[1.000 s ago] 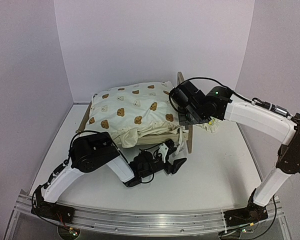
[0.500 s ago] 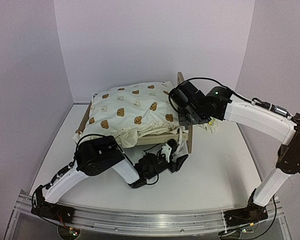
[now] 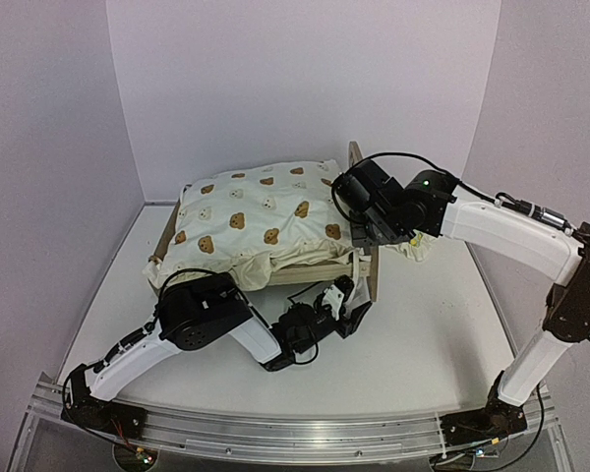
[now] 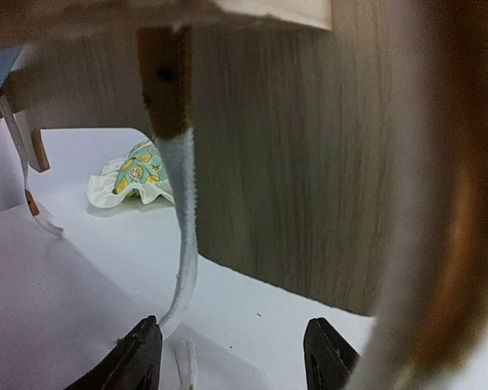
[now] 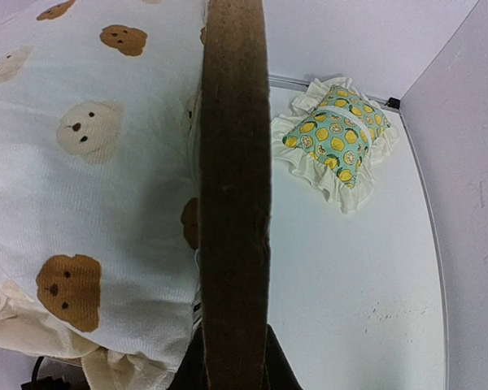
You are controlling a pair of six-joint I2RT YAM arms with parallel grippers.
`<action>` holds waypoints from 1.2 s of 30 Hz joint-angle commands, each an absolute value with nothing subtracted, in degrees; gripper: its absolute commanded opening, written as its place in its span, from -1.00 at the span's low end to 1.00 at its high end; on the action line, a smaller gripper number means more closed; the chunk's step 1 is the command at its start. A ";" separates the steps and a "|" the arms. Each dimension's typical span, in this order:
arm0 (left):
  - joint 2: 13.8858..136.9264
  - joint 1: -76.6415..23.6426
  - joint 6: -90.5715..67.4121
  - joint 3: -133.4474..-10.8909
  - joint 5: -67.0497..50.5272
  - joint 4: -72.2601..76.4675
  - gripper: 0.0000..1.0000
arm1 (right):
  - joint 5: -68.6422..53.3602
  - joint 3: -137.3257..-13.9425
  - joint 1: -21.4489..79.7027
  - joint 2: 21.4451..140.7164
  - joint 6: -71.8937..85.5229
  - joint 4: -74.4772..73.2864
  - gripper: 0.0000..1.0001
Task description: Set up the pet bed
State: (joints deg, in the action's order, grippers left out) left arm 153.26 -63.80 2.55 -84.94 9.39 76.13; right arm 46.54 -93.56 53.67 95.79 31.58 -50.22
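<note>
Top external shows the left fingers (image 4: 142, 361) have crept to the pet bed's (image 3: 355, 157) near corner on the counter (image 3: 423, 334), narrowing but apart around its dangling tie (image 4: 183, 244), probably to grab it; right fingers (image 5: 192, 375) clamp the end board (image 5: 234, 162).

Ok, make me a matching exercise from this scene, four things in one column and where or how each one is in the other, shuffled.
1. bear-print cushion
2. lemon pillow
3. left gripper
4. right gripper

A. shut on the end board top edge
B. lying on the bed frame
C. open, low beside the end board
D. on the table, across the end board from the cushion

Pairs: 1-B, 2-D, 3-C, 4-A
</note>
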 commanded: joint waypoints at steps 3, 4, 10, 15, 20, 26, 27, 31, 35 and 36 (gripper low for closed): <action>156.56 -62.73 3.20 -89.72 13.67 101.44 0.15 | 49.91 -95.48 55.99 92.99 29.54 -46.43 -1.00; 156.61 -62.74 3.37 -89.93 13.88 101.38 0.14 | 49.83 -95.48 55.99 92.96 29.58 -46.44 -1.00; 155.54 -62.82 5.49 -88.58 16.49 100.80 0.02 | 49.52 -95.25 55.99 92.65 29.59 -46.43 -1.00; 154.81 -63.39 9.06 -87.53 19.65 101.48 0.36 | 49.08 -95.20 56.03 92.63 29.60 -46.41 -1.00; 155.31 -63.54 10.85 -88.64 19.50 101.27 0.49 | 48.79 -95.39 56.07 92.73 29.58 -46.42 -1.00; 157.25 -63.54 10.37 -91.98 18.48 100.98 0.19 | 48.69 -95.60 56.19 92.73 29.79 -46.32 -1.00; 157.41 -63.58 10.47 -92.42 18.27 100.86 0.13 | 48.80 -95.58 56.17 92.80 29.79 -46.33 -1.00; 157.39 -63.54 10.46 -92.82 17.23 100.49 -0.17 | 49.15 -95.49 56.18 92.83 29.68 -46.32 -1.00; 156.04 -63.54 10.47 -90.36 16.44 100.70 -0.73 | 49.47 -95.38 56.17 92.67 29.66 -46.33 -1.00; 155.58 -63.54 10.45 -89.38 16.62 101.25 -0.95 | 49.57 -95.43 56.17 92.70 29.69 -46.32 -1.00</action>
